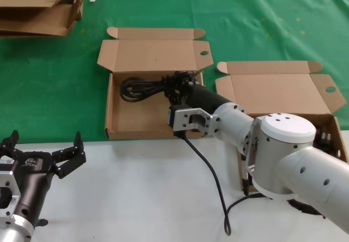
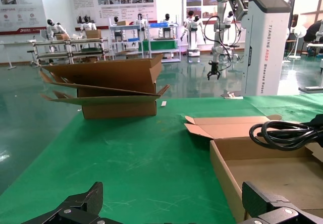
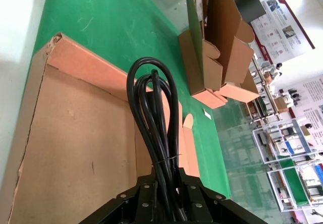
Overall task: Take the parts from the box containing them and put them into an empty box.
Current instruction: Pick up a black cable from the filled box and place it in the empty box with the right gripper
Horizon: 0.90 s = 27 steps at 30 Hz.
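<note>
In the head view your right gripper [image 1: 175,85] sits at centre frame, reached into the shallow brown cardboard mailer box [image 1: 139,123] whose tabbed lid stands open behind it. Its fingers are clamped on a black looped cable bundle [image 1: 143,86], which stretches from the gripper toward the left inner wall of that box, near the back wall. The right wrist view shows the same grip: the cable loop [image 3: 154,118] runs straight out from between the dark fingers, with the box's bare floor [image 3: 70,153] beside it.

A second brown cardboard mailer box [image 1: 278,92], lid also open, lies at right of the head view, just beside the first; your right arm covers most of its tray, so you cannot tell what lies inside. A loose black cord [image 1: 210,168] trails from the arm down over the white table edge [image 1: 136,187].

Your left gripper [image 1: 43,157] is at the lower left, over the white edge and well apart from both boxes, with its black fingers [image 1: 73,157] spread wide and holding nothing. In the left wrist view those fingertips [image 2: 83,204] frame the bottom of the picture, with the box wall [image 2: 224,176] and cable loop [image 2: 282,133] at right.

Open cardboard boxes [image 1: 38,7] are stacked at the upper left on the green table covering [image 1: 54,84].
</note>
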Each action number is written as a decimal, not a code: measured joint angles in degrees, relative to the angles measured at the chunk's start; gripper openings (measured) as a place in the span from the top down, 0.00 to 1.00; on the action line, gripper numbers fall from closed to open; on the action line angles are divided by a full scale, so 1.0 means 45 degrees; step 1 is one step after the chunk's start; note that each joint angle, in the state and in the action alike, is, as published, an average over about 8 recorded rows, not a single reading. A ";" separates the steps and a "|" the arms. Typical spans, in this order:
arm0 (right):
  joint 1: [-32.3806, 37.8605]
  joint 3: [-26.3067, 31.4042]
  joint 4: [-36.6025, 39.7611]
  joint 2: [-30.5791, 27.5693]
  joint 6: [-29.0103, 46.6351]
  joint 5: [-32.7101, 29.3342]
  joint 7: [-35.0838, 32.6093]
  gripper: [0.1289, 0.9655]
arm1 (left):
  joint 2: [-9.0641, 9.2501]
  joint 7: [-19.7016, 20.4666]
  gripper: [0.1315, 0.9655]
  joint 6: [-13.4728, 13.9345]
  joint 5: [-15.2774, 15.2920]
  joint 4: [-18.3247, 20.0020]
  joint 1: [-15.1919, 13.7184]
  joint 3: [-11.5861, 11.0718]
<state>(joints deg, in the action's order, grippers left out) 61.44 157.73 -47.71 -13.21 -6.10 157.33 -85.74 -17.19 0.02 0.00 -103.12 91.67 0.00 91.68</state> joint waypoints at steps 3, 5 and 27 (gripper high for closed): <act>-0.0009 0.0000 0.0034 -0.0062 0.0080 -0.0006 0.0075 0.89 | 0.0000 0.0000 0.00 0.0000 0.0000 0.0000 0.0000 0.0000; -0.0029 0.0000 -0.0007 -0.0141 0.0123 -0.0015 0.0136 0.88 | 0.0000 0.0000 0.00 0.0000 0.0000 0.0000 0.0000 0.0000; -0.0472 0.0000 -0.0179 -0.0803 0.1573 -0.5373 0.6183 0.50 | 0.0000 0.0000 0.00 0.0000 0.0000 0.0000 0.0000 0.0000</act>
<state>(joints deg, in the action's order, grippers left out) 59.31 157.73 -48.52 -16.82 0.98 133.15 -57.91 -17.19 0.02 0.00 -103.12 91.67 0.00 91.68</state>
